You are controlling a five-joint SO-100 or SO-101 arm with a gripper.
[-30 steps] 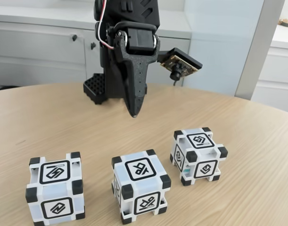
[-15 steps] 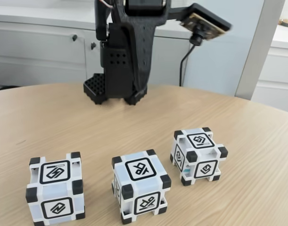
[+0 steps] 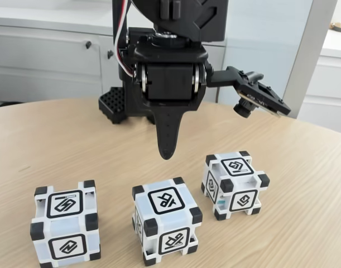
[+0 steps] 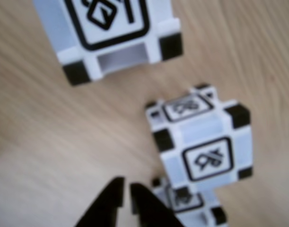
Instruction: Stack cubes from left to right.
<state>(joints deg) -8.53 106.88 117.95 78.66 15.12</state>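
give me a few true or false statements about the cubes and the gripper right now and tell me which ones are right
1. Three cubes sit apart on the table: the left cube, the middle cube and the right cube, in the fixed view. True.
2. One cube is already stacked on another. False: all three rest on the table, none stacked.
3. The gripper hangs above the table, touching no cube. True.
4. The gripper holds the middle cube. False: it holds nothing, and in the wrist view its fingertips are nearly together.
5. The right cube lies farther from the fixed camera than the other two. True.
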